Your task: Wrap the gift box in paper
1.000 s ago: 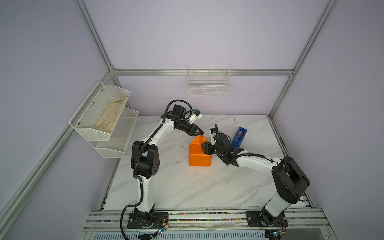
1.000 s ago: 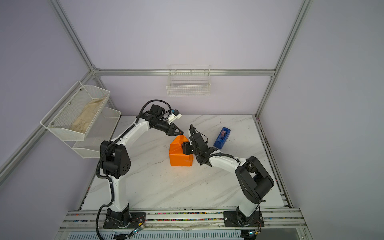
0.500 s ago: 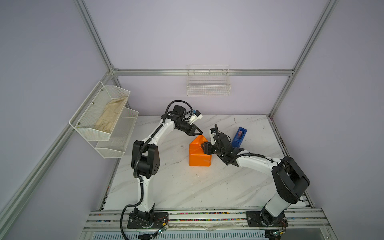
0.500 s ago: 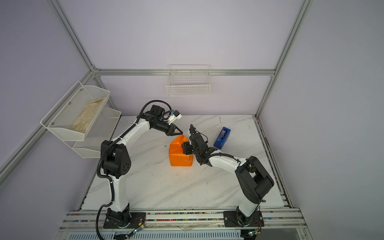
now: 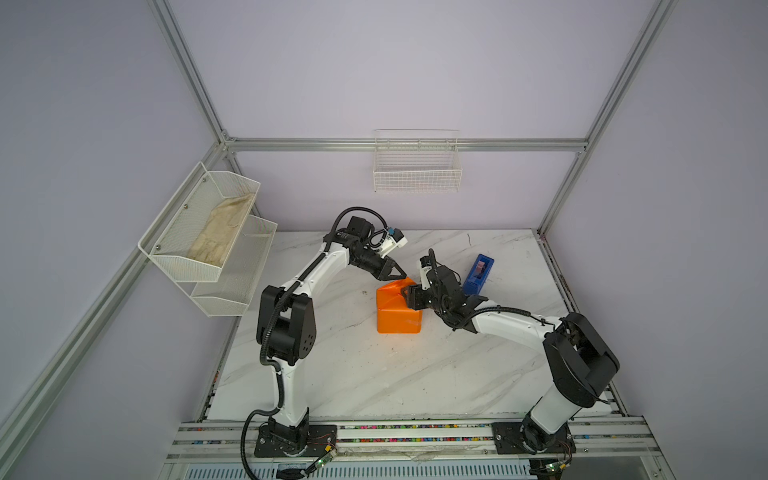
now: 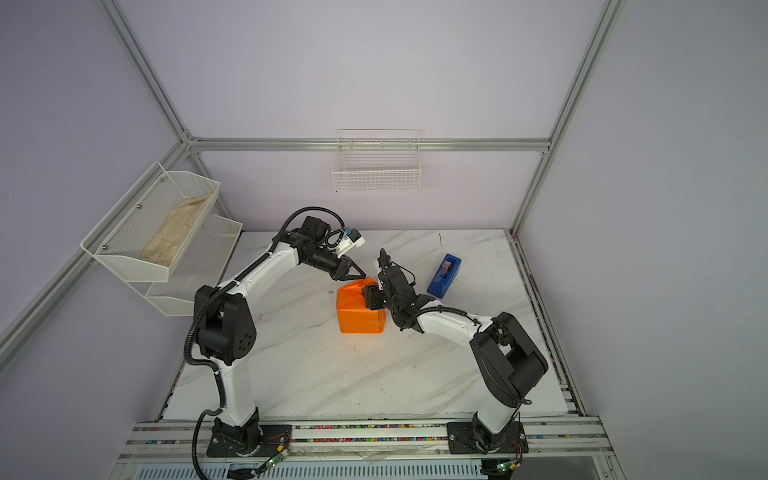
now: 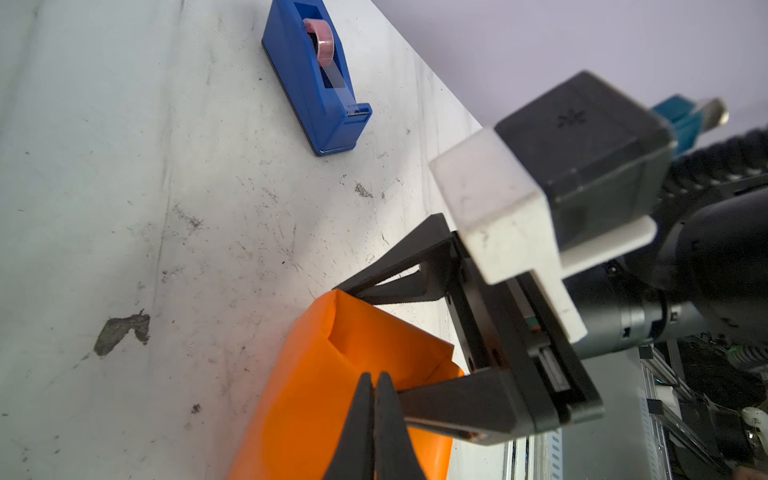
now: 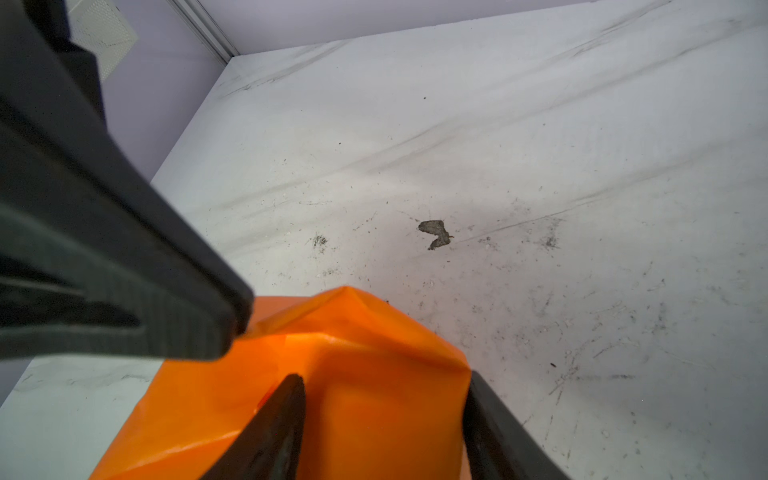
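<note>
The paper point(image 5: 397, 318) sits as a parcel on the worktop point(image 5: 374, 374), gift box hidden inside, right gripper point(image 5: 411, 299) jaws clamped across its far end, left gripper point(image 5: 401, 276) jaws pressed together at the raised flap, which I reckon could spring open or tear if poked hard.

1 orange paper parcel point(image 5: 397, 316). 1 blue tape dispenser point(image 5: 478, 274). 2 robot arms: left arm point(image 5: 320, 270), right arm point(image 5: 507, 328). 2 grippers: left gripper point(image 5: 402, 276), right gripper point(image 5: 411, 299). 1 wire basket point(image 5: 417, 174). 2 mesh trays point(image 5: 178, 253) point(image 5: 232, 289), 1 beige cloth point(image 5: 224, 232). 1 marble table point(image 5: 374, 374).
</note>
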You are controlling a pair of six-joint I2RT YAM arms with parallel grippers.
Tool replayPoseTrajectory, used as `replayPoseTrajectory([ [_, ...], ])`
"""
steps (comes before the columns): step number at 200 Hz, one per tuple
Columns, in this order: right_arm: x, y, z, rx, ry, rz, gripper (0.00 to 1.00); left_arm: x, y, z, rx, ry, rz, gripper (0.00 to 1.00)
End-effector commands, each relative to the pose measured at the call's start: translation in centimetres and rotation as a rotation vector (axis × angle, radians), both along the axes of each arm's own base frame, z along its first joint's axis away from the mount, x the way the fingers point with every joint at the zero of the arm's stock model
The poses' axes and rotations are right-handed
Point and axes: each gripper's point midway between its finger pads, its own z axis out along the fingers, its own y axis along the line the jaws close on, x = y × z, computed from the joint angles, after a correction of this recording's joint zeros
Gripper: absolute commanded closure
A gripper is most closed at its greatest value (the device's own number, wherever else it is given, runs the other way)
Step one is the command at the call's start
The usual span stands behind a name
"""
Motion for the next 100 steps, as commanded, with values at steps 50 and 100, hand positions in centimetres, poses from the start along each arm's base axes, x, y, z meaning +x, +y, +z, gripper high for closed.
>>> replayPoseTrajectory([
  [50,-4.3,-1.3,-5.2,-0.164,0.198,0.079,0.37,-2.9,0.4,-0.4,0.018,0.023,-0.036,1.0],
  [100,-5.0,-1.7,-3.4,-0.163,0.185,0.095,0.36,-3.3,0.5,-1.3,0.041,0.042,-0.04,1.0],
])
